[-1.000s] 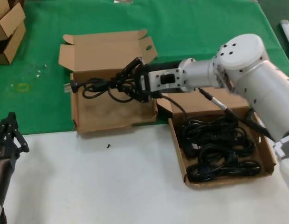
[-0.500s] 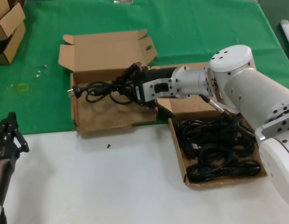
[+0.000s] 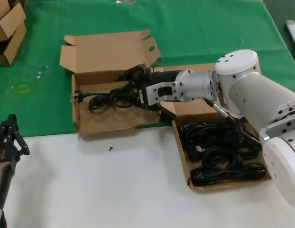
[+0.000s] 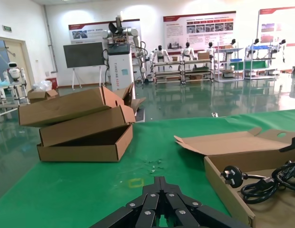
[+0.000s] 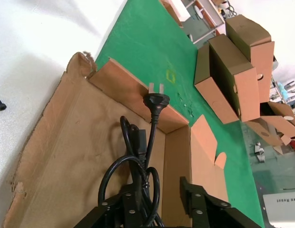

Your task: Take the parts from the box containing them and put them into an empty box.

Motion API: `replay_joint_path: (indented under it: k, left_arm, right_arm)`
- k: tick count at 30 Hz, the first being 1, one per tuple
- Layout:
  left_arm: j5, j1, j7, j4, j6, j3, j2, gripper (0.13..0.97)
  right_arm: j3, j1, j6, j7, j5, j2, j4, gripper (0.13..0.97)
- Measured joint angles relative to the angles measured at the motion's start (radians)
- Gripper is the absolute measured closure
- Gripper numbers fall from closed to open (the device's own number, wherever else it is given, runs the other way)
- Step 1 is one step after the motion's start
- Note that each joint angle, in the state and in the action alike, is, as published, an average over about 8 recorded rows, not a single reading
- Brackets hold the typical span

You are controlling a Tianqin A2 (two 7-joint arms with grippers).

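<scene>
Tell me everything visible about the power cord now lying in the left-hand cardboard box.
The power cord is thin black rubbery cable gathered into a loose coil, with a pronged plug stretched out toward the box's left wall, its metal prongs reaching that wall's top edge. It lies in the rear half of the open box, the only cord in it. The right gripper sits over the coil's near end with its fingers spread; whether they touch the cable is unclear.

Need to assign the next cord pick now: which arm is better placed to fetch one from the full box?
Probably the right. The right gripper is over the left box, at the cord lying there, and its arm crosses the full box. The left gripper is parked at the table's near left edge.
</scene>
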Motion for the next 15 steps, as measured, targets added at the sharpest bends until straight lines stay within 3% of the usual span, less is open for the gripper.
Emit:
replay_joint_path:
  k: [9,15]
  left_arm:
    - [0.000,0.000,0.000,0.000,0.000,0.000,0.000,0.955]
    - [0.000,0.000,0.000,0.000,0.000,0.000,0.000,0.955]
  right_arm:
    - [0.014,-0.001,0.009,0.011,0.001,0.007,0.021,0.688]
    - [-0.005,-0.044,0.007,0.138,-0.023,0.054,0.172,0.563]
